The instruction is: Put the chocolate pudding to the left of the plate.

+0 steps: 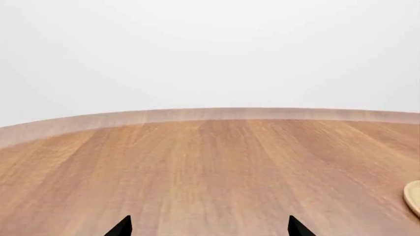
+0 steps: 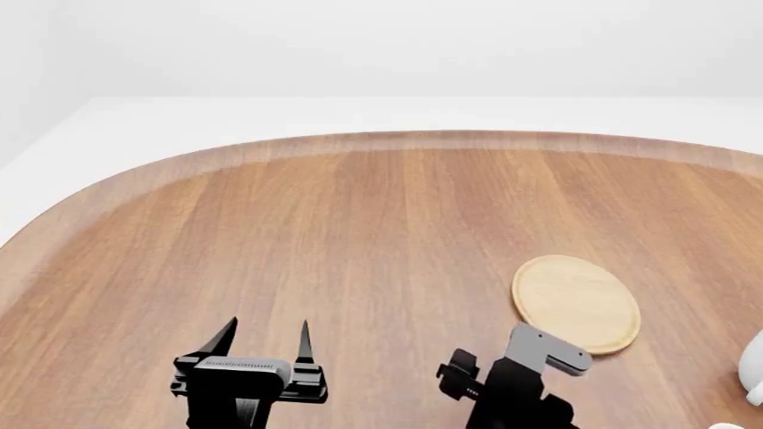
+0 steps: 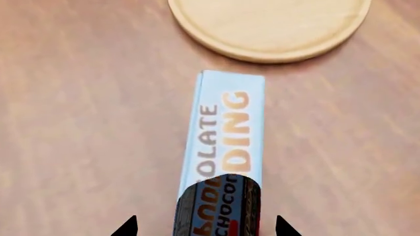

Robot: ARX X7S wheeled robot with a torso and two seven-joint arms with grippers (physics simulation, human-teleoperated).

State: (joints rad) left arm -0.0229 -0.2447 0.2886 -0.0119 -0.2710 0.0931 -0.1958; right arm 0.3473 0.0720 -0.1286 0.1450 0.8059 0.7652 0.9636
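The chocolate pudding [image 3: 226, 132] is a narrow carton with its pale edge and orange-red lettering facing my right wrist camera. One end stops just short of the plate [image 3: 269, 24], a tan round disc on the table. My right gripper [image 3: 203, 228] is open and straddles the carton's near end, with a gap on each side. In the head view the right gripper [image 2: 507, 375] sits just in front of the plate [image 2: 576, 302], slightly to the left, and hides the pudding. My left gripper [image 2: 264, 329] stands open and empty over bare wood at the near left. A sliver of the plate [image 1: 413, 196] shows in the left wrist view.
The wooden table [image 2: 357, 223] has a rounded far edge and a curved left corner. Part of a white mug [image 2: 753, 362] shows at the right edge of the head view.
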